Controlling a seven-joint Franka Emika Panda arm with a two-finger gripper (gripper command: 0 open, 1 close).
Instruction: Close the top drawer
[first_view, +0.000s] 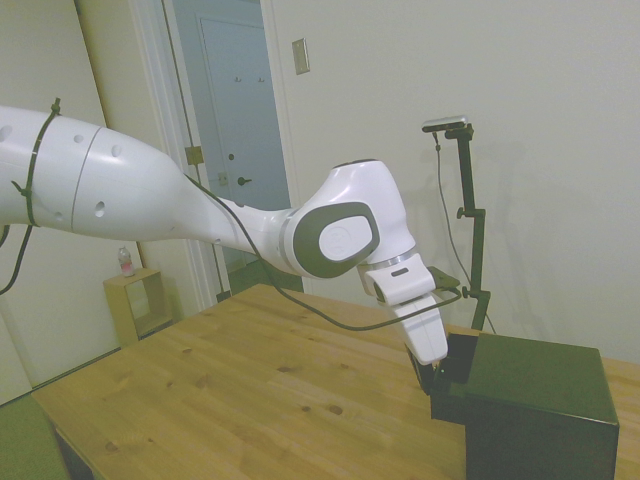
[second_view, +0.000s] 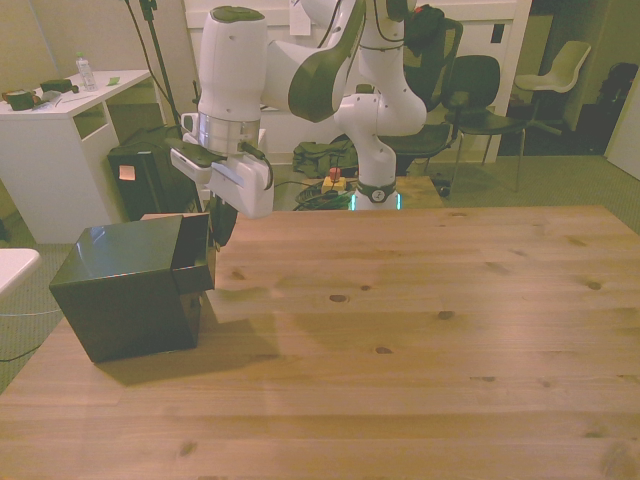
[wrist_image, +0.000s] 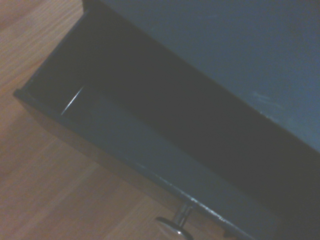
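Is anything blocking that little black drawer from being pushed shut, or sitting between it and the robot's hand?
Nothing visible. The top drawer sticks partly out of the black cabinet, and the wrist view shows it empty inside. The gripper hangs right at its front with nothing between them.

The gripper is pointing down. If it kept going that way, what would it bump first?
Probably the top drawer. The gripper points down at the open drawer's front edge, beside the cabinet. Depth is unclear, so it might slip just past onto the table.
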